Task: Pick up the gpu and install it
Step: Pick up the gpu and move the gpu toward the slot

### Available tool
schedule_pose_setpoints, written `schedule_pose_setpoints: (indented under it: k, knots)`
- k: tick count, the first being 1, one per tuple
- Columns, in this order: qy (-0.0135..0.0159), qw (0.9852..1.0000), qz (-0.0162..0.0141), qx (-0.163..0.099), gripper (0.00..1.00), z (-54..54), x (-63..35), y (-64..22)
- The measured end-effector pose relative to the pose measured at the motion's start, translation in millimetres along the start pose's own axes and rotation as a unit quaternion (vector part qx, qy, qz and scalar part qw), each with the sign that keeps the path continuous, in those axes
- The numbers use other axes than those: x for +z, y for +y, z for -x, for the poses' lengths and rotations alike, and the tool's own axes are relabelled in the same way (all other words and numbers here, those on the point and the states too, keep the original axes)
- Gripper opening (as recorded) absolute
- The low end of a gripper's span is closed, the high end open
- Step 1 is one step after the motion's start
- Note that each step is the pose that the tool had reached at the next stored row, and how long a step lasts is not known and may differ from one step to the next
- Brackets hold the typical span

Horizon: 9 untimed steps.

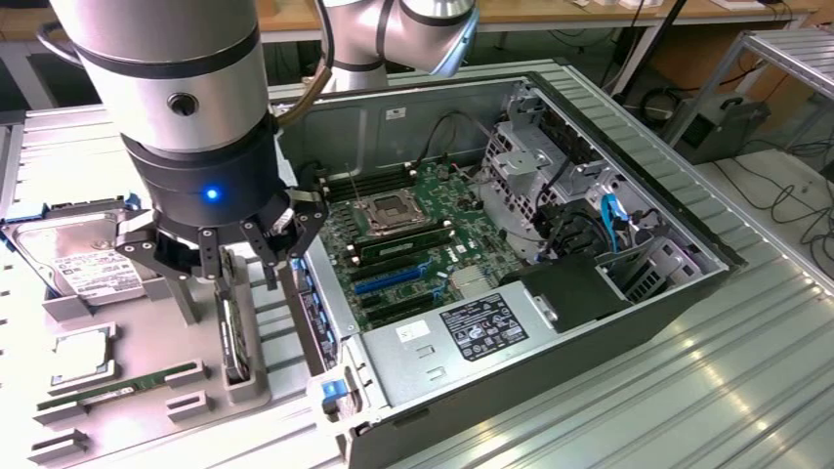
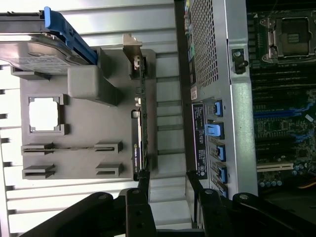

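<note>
In the exterior view the arm (image 1: 170, 98) blocks at most a bit of the hard drive's right edge. The gripper (image 1: 248, 269) sits in front of the far end of the gpu (image 1: 234, 337), so that end can't be made out. The print on the power supply label (image 1: 482, 322) is way too small to read, and the computer case (image 1: 626, 322) runs off the frame's lower edge. In the wrist view the gpu (image 2: 138, 143) shows edge-on only, its faces hidden. The hard drive (image 2: 34, 49) gets cropped by the frame, and the case sticker (image 2: 200, 140) is unreadable too.
</note>
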State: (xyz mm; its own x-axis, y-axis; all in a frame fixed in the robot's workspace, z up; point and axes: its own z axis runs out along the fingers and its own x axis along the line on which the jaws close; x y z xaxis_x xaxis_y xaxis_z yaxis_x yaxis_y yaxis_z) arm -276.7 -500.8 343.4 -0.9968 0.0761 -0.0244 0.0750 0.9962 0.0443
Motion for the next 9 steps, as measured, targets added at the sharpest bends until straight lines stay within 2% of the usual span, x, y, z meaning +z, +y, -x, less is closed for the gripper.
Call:
schedule_pose_setpoints:
  k: [9]
  knots:
    - [0.0000,1.0000,0.0000,0.000,0.42,-0.1,2.8,-0.1]
